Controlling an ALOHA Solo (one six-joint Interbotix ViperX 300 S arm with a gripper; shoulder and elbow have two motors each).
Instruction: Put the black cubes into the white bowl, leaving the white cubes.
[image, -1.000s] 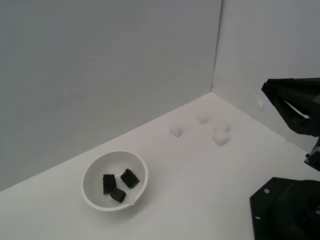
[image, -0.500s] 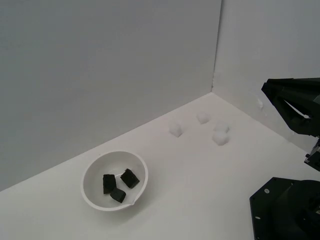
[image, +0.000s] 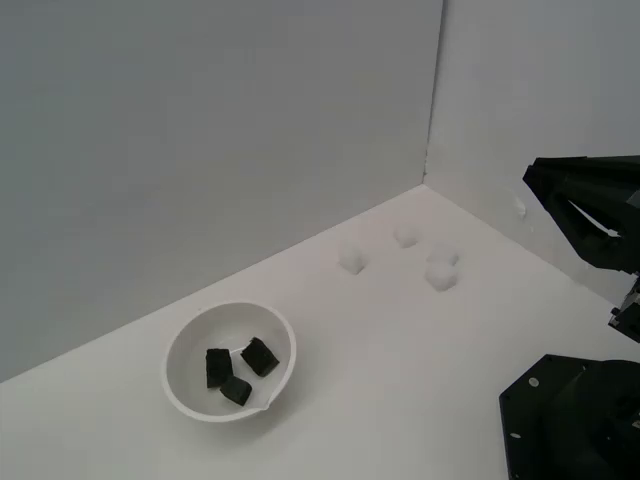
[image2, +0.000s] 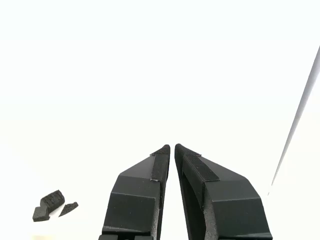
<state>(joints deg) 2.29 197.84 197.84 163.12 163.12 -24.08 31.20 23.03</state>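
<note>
Three cubes in the bowl: we see all three black cubes (image: 235, 368) lying inside the white bowl (image: 187, 340), close together on its floor, none of them on the tabletop (image: 400, 350).
Change since earlier frames: we find none; bowl, cubes and arm sit where they were a second ago.
White cubes: we make out the white cubes (image: 351, 262) faintly, in a loose group well apart from the bowl, toward the corner where the two walls meet; each is on the tabletop, two of them touching.
Hand: the hand (image2: 172, 147) has its two black fingers (image2: 159, 165) drawn together with only a thin slit between the tips, nothing held; in the exterior view it sits at that view's right edge, well away from the bowl.
Edges: the bowl stands near the exterior view's lower left, a little off the back wall (image: 200, 150).
Open room: a broad bare stretch of tabletop lies between the bowl and the black arm base (image: 575, 420).
Wrist view: a dark cube shape (image2: 49, 205) shows near the frame's corner; the black fingers fill the bottom middle; the rest is mostly washed out white.
</note>
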